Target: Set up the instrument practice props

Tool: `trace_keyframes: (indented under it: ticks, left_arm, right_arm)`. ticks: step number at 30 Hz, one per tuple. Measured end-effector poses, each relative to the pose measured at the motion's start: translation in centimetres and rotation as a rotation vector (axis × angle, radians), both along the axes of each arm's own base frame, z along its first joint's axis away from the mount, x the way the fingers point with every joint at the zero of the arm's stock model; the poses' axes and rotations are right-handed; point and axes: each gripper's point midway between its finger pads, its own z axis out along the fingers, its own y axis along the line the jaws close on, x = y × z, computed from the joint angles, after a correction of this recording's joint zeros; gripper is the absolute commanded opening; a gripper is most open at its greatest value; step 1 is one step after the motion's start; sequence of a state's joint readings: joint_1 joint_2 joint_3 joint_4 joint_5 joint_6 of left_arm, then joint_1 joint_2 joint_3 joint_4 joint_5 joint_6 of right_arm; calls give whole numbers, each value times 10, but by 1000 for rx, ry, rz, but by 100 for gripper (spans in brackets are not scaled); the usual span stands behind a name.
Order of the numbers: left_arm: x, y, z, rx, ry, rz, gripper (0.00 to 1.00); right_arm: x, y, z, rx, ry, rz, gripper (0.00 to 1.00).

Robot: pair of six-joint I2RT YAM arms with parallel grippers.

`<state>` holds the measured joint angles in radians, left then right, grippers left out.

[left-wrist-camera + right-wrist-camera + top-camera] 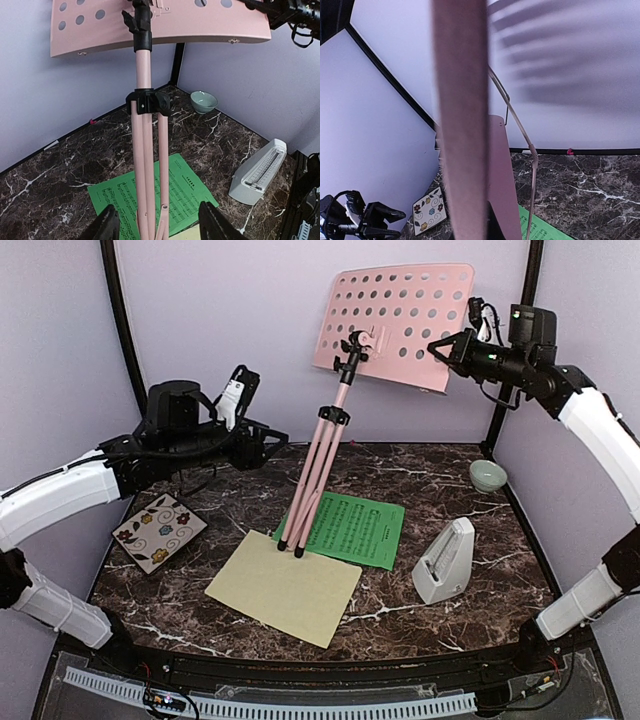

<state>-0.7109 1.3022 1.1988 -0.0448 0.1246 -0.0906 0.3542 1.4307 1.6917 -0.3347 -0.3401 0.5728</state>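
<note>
The pink music stand (322, 455) stands upright on the table, its feet on the back edge of the pale yellow sheet (352, 530). Its perforated desk (400, 325) is tilted at the top. My right gripper (440, 348) is shut on the desk's lower right edge; in the right wrist view the desk (462, 125) fills the middle edge-on and hides the fingers. My left gripper (280, 440) is open and empty, left of the pole. In the left wrist view the stand's legs (145, 170) line up between its fingers (107, 226) without touching. The pale yellow sheet (285, 588) lies in front. The grey metronome (445, 560) stands at the right.
A floral tile (158, 531) lies at the left under my left arm. A small pale green bowl (487, 475) sits at the back right corner. Purple walls close in the back and sides. The metronome (260, 172) and the bowl (203, 101) also show in the left wrist view.
</note>
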Motion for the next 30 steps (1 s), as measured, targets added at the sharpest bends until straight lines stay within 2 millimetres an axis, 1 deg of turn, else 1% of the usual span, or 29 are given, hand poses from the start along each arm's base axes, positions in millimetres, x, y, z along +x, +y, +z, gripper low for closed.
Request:
trace_keyframes:
  ticks: [6,8,10,12,16,23,27,30]
  left_arm:
    - [22,-15,-47,109,64,45,56]
    - [28,-17,-62,141,82,61,54]
    - [34,-19,-71,167,93,75,49]
    - [41,-23,-72,179,91,87,48]
    - [51,-34,-64,176,76,99,48]
    - [51,-36,-63,167,75,109,48]
    - [53,-35,-67,176,77,130,48]
    - [59,-34,-79,206,83,168,46]
  right_arm:
    - [-5,15,-1,-63,1,-1,0]
    - [-8,19,0,-76,3,7,0]
    - [-11,24,0,-92,10,16,0]
    - [-13,28,2,-100,7,21,0]
    - [-18,36,8,-122,-7,25,0]
    - [-22,41,12,-156,-37,0,0]
    - [-21,42,12,-172,-46,-21,0]
    - [-21,43,14,-178,-55,-34,0]
